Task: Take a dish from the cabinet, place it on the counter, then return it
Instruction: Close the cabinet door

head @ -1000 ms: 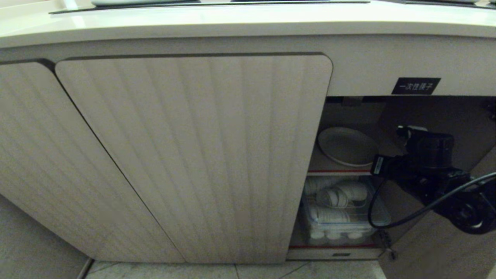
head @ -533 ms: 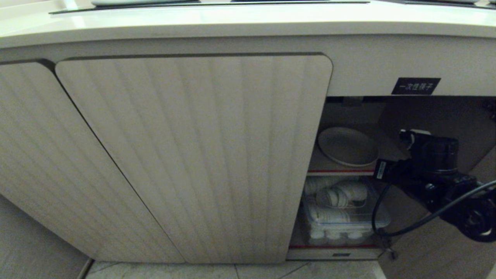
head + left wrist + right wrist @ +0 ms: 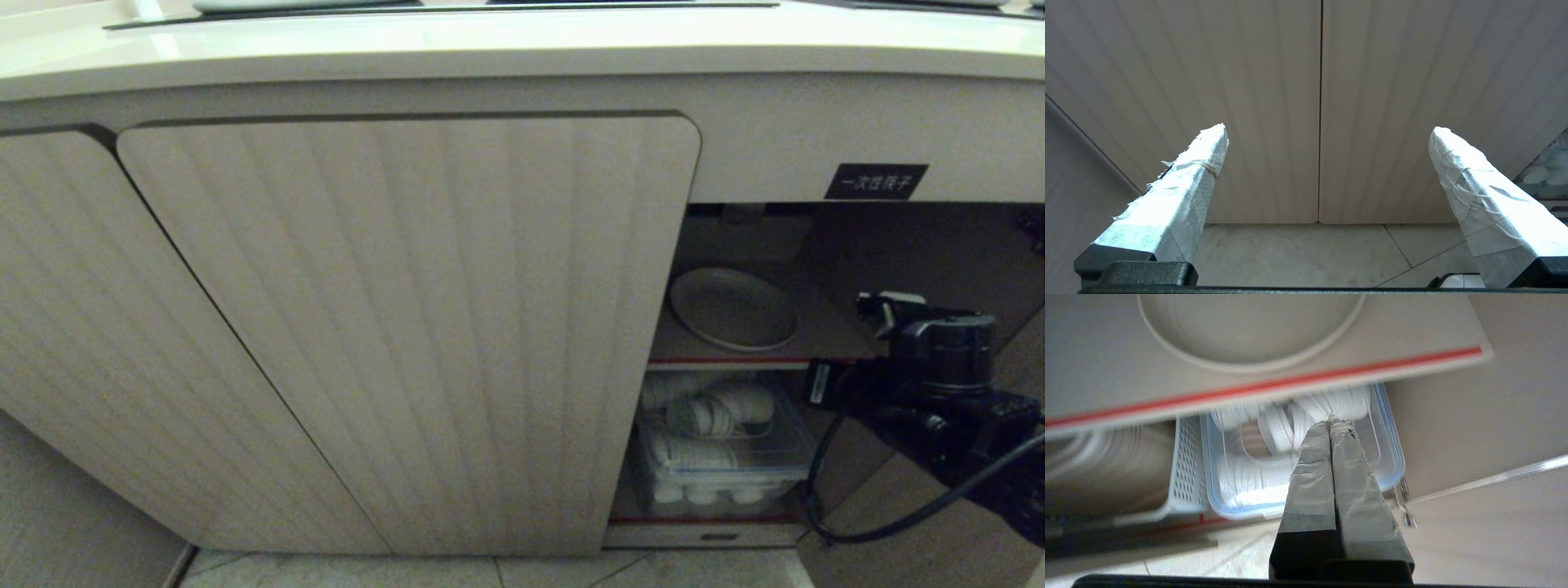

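Note:
The dish point(image 3: 733, 309) is a cream-white round plate lying flat on the inner shelf point(image 3: 816, 347) of the cabinet point(image 3: 408, 327), whose right bay stands open. The right wrist view shows the dish point(image 3: 1249, 330) above the shelf's red front strip. My right gripper point(image 3: 1333, 421) is shut with nothing in it. It sits lower than the shelf edge, in front of the clear box, apart from the dish. My right arm point(image 3: 931, 384) hangs at the right of the opening. My left gripper point(image 3: 1329, 128) is open and empty, facing closed ribbed doors. The counter point(image 3: 490, 49) runs along the top.
A clear lidded box point(image 3: 722, 449) of white bowls fills the lower level, with a white perforated basket point(image 3: 1186, 469) beside it. The opened door point(image 3: 939, 523) stands at the right, close to my arm. A black label point(image 3: 875, 180) sits above the opening. Tiled floor point(image 3: 571, 572) lies below.
My right arm has drawn back to the right and downward, away from the shelf. The dish has stayed on the shelf.

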Motion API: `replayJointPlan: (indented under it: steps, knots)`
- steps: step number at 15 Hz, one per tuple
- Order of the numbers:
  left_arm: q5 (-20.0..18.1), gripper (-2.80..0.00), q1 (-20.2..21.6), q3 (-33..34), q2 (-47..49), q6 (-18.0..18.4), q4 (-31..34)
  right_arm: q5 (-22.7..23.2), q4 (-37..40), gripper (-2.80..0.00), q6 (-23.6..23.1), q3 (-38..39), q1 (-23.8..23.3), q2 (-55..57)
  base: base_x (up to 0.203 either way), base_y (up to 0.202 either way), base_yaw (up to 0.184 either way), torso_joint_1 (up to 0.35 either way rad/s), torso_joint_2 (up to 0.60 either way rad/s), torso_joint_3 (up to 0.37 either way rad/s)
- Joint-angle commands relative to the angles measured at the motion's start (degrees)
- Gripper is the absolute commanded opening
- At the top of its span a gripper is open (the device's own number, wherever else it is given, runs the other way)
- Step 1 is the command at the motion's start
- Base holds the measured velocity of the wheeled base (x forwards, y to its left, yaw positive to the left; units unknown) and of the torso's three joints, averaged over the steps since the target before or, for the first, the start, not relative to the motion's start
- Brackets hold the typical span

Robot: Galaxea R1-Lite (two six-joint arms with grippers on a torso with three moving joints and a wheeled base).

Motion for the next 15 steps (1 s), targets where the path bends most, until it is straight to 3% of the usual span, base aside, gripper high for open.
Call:
replayJointPlan:
  steps: [1, 15]
  knots:
    - [0.07, 0.00, 0.00, 0.00, -0.02, 0.00, 0.00, -0.01, -0.27, -2.80, 0.04, 1.96, 0.07, -1.95, 0.000, 0.000, 0.000, 0.000, 0.00, 0.000]
    - [0.07, 0.00, 0.00, 0.00, -0.02, 0.00, 0.00, 1.03, -0.36, -2.80, 0.30, 16.10, -0.01, -15.21, 0.000, 0.000, 0.000, 0.000, 0.00, 0.000]
